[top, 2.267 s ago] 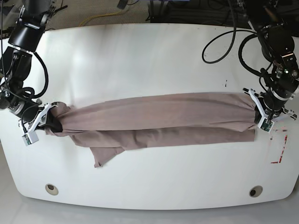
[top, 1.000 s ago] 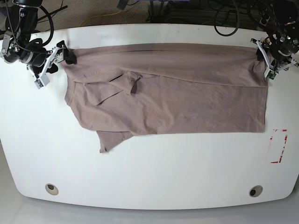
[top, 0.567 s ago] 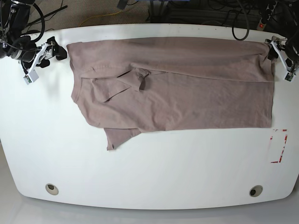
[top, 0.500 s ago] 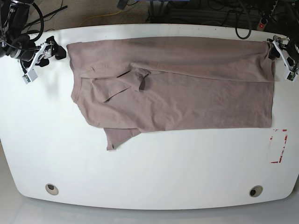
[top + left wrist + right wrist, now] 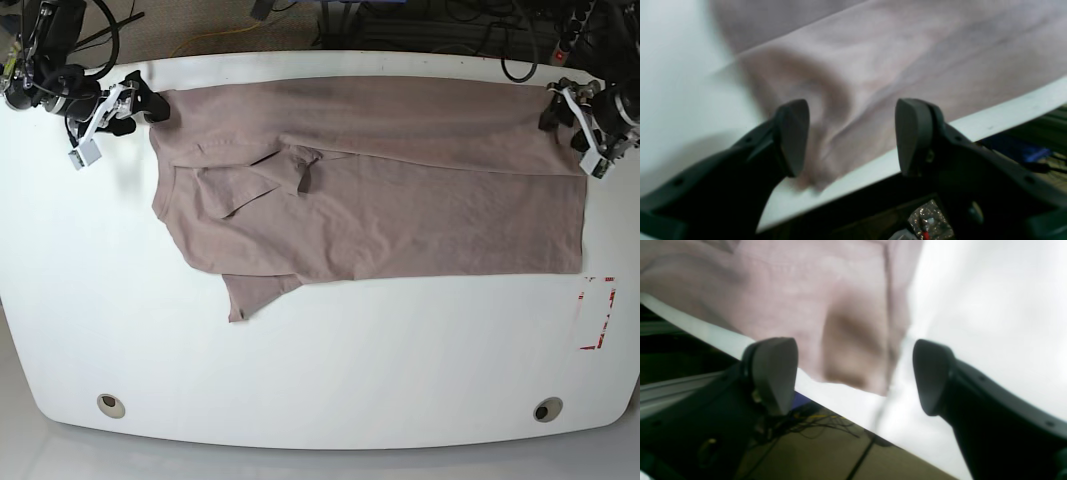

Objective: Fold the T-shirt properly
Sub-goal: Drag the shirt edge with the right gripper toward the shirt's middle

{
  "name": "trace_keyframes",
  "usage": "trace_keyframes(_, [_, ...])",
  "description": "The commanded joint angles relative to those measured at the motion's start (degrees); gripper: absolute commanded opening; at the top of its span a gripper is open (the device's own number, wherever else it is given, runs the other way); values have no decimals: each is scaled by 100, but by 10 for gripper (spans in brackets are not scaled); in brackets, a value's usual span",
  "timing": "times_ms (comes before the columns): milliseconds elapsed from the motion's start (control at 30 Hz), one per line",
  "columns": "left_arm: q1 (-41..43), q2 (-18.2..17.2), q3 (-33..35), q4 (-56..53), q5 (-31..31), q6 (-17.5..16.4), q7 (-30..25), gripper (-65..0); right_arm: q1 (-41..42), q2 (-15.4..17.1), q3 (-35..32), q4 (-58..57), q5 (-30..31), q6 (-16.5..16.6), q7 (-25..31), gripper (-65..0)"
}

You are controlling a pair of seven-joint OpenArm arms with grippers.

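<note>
We see the T-shirt spread across the far half of the white table, one sleeve pointing toward the near edge. We judge the spreading step incomplete; the next move calls for gripping the far corners to spread the shirt further. At the far corners, the left gripper and right gripper stand with jaws apart, straddling cloth corners, clamping nothing.
</note>
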Motion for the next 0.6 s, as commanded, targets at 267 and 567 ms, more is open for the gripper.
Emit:
trace_keyframes(267, [-111, -110, 1119, -141, 2590, -3, -730, -272, 225, -484, 31, 55, -920, 10, 84, -236])
trace_keyframes(567, [-137, -312, 1154, -844, 2740, -3, -844, -272, 664, -440, 66, -243, -2827, 10, 339, -303])
